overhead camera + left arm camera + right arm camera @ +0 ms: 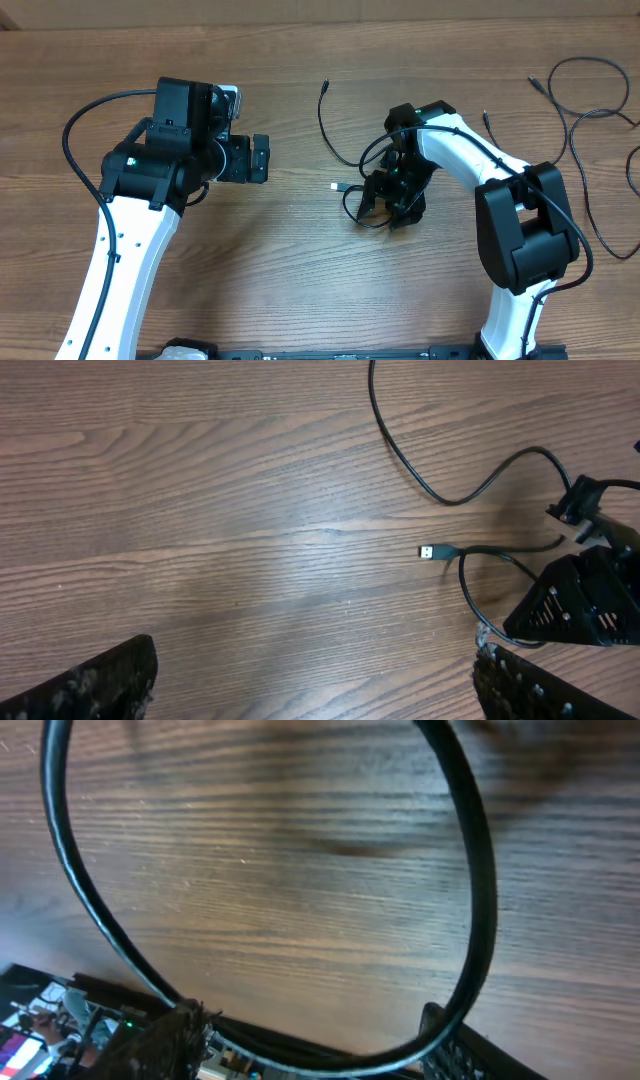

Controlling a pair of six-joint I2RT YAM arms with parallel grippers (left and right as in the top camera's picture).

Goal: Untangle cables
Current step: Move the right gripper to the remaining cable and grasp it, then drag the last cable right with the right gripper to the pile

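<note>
white arms (120, 270) with black joints (165, 160), black wiring (66, 140), black fingers (90, 685).

Cable loop (487, 915) runs off the right wrist view's top edge.

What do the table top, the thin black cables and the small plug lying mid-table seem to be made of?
Table: wood or wood-look laminate, brown with grain lines and a soft sheen; which, I cannot tell. Cables: black rubber or plastic sheath, smooth and slightly glossy, since a highlight runs along it. Plug: bright silvery tip, probably metal, on a black moulded body.
</note>
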